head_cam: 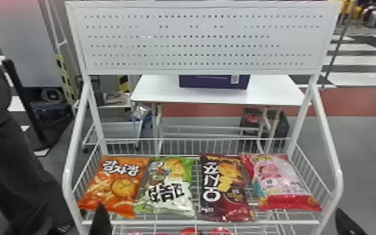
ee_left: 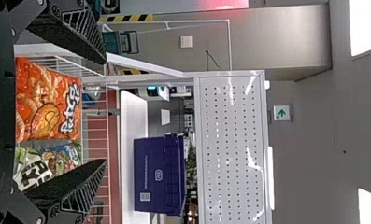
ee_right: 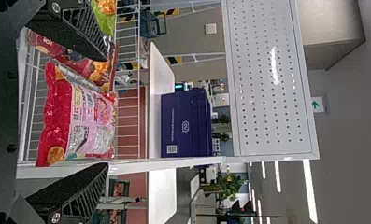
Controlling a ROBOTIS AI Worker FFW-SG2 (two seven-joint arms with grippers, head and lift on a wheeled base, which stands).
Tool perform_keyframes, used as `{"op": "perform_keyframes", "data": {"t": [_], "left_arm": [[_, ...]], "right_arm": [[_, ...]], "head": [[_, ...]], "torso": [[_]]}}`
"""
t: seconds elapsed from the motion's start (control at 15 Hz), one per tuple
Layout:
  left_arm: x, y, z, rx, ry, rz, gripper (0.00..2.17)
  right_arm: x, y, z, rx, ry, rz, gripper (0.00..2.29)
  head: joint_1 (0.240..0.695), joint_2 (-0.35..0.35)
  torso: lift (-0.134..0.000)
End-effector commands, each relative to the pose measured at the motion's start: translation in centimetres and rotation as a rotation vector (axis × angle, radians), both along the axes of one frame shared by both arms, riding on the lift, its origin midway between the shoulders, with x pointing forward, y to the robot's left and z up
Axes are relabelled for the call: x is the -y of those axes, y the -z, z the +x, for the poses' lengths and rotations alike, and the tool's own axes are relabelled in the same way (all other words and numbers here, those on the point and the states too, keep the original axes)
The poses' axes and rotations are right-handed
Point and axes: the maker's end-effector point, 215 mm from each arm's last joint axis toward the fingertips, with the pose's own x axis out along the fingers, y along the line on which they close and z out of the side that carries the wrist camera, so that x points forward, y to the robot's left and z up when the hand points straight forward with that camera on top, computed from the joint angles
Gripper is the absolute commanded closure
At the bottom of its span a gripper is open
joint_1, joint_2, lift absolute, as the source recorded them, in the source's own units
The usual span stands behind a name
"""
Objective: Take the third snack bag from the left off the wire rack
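Evidently pre-reach — left gripper (ee_left: 103,111) and right gripper (ee_right: 106,109) gape empty; next, aim for dark snack bag (head_cam: 225,187) — number 3.

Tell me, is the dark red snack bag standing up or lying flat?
Lying flat: the dark red snack bag rests face up on the wire rack shelf.

In front of me, the dark maroon snack bag (head_cam: 225,187), printed with yellow chips and white lettering, lies flat on the white wire rack (head_cam: 193,144), third from my left in the row.
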Motion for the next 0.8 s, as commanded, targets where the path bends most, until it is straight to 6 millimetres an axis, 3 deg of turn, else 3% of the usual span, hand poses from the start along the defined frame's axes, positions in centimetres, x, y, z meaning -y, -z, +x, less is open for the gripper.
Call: {"op": "perform_keyframes", "data": {"t": [0.0, 0.6, 0.73], "left_arm": [[0.0, 0.0, 0.0, 0.0, 0.001, 0.001, 0.14], [0.1, 0.0, -0.1, -0.002, 0.001, -0.001, 0.14], [0.9, 0.1, -0.3, -0.002, 0.008, 0.004, 0.14]], "right_arm": [[-0.1, 0.0, 0.0, 0.0, -0.001, 0.001, 0.09], [-0.4, 0.8, 0.8, -0.011, 0.005, 0.002, 0.09], [-2.9, 2.6, 2.8, -0.048, -0.014, -0.029, 0.08]], "head": [[0.499, 0.0], [0.499, 0.0], [0.499, 0.0]], "torso": [[0.0], [0.0], [0.0]]}}
